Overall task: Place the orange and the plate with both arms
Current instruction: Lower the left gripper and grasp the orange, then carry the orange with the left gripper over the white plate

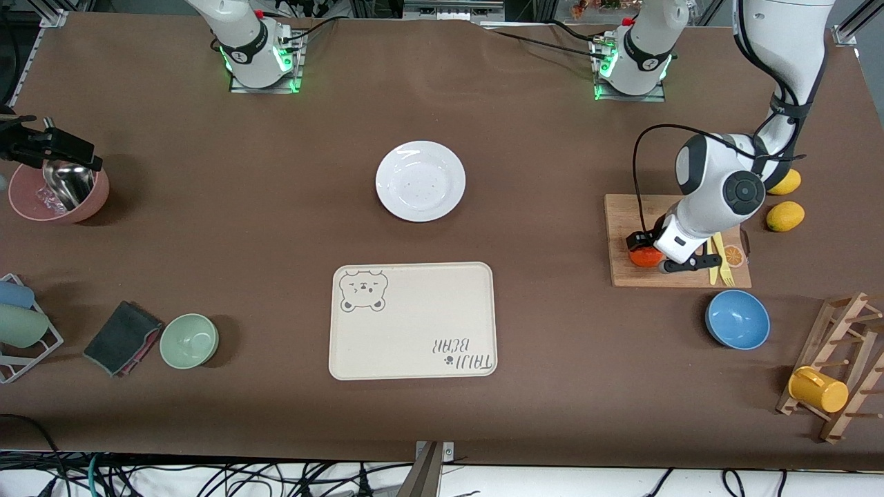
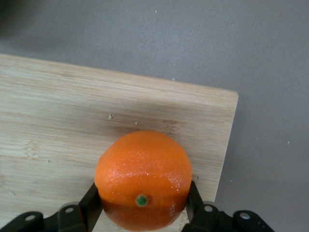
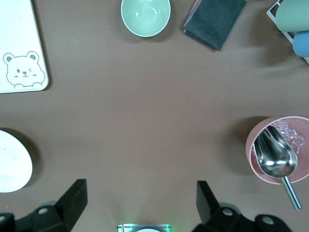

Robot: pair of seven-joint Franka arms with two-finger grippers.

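Note:
The orange (image 1: 646, 257) sits on a wooden cutting board (image 1: 680, 277) at the left arm's end of the table. My left gripper (image 1: 648, 250) is shut on it. In the left wrist view the black fingers (image 2: 93, 195) press both sides of the orange (image 2: 143, 174), which rests on the board (image 2: 58, 121) near its corner. The white plate (image 1: 420, 181) lies at the table's middle, farther from the front camera than the bear tray, with nothing on it. My right gripper (image 1: 65, 153) waits open high above bare table, with the pink bowl off to the side. Between the right gripper's (image 3: 141, 189) fingers there is only bare table.
The beige bear tray (image 1: 413, 321) lies nearer the front camera than the plate. A pink bowl (image 1: 59, 197) holds a metal scoop. A green bowl (image 1: 189, 340) and dark cloth (image 1: 123, 337) sit nearby. A blue bowl (image 1: 737, 319), two lemons (image 1: 785, 216), a yellow fork (image 1: 724, 261) and a mug rack (image 1: 839, 373) surround the board.

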